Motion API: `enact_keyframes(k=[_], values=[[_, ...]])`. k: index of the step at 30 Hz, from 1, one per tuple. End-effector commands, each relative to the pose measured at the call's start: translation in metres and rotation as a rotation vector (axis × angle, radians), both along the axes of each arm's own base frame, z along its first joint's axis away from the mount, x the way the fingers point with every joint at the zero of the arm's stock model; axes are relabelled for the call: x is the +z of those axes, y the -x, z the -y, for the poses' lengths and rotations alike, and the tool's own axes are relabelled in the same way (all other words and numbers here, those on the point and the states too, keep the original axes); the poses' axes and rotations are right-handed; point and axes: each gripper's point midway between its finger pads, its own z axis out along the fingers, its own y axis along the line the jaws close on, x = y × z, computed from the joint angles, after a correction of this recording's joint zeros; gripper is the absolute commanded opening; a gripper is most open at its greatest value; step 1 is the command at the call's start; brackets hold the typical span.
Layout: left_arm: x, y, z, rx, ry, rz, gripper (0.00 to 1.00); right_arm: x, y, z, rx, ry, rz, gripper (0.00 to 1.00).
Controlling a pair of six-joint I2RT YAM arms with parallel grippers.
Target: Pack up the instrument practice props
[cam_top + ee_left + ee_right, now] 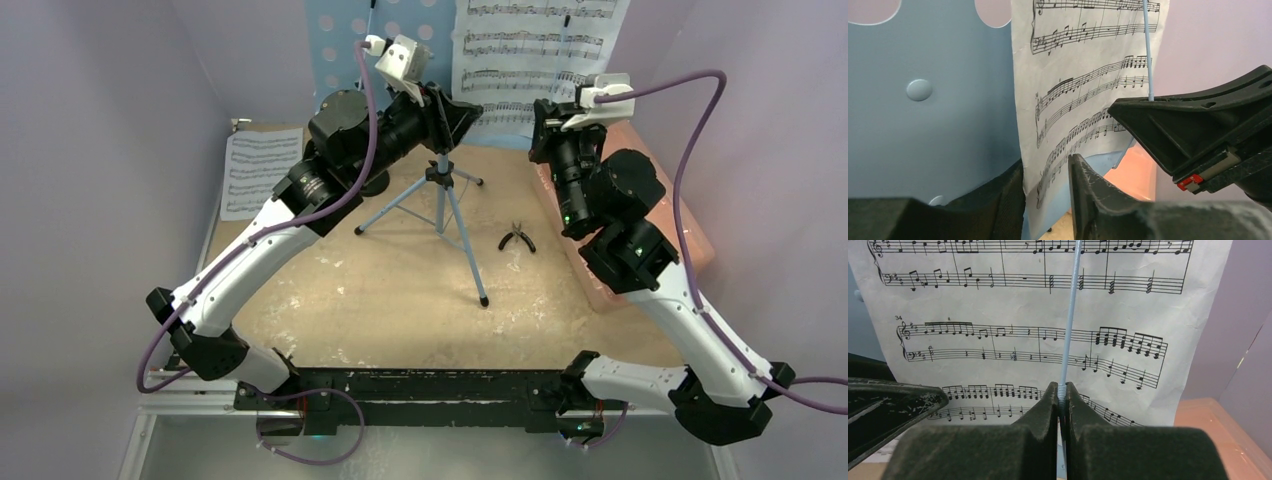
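The light-blue perforated music rack (365, 40) stands on tripod legs (440, 205) at the back. A sheet-music page (530, 55) leans on it. My left gripper (1045, 167) is open, and its fingers (1088, 192) straddle the lower left edge of the page (1083, 75). My right gripper (1061, 390) is shut on the rack's thin light-blue page-holder wire (1069, 325), at its spring end in front of the page (998, 300). A second page (258, 170) lies at the far left. No microphones are in view.
Small black-handled pliers (517, 238) lie right of the tripod legs. A pink translucent box (695, 235) sits at the right, partly under my right arm. A dark round base (378, 184) shows partly under my left arm. Purple walls close in on three sides.
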Motion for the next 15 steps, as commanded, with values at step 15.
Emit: enact_keyframes(k=[15], values=[[0.049, 0.015, -0.038, 0.099, 0.059, 0.105, 0.00, -0.006, 0.010, 0.003, 0.031, -0.056, 0.010, 0.00]])
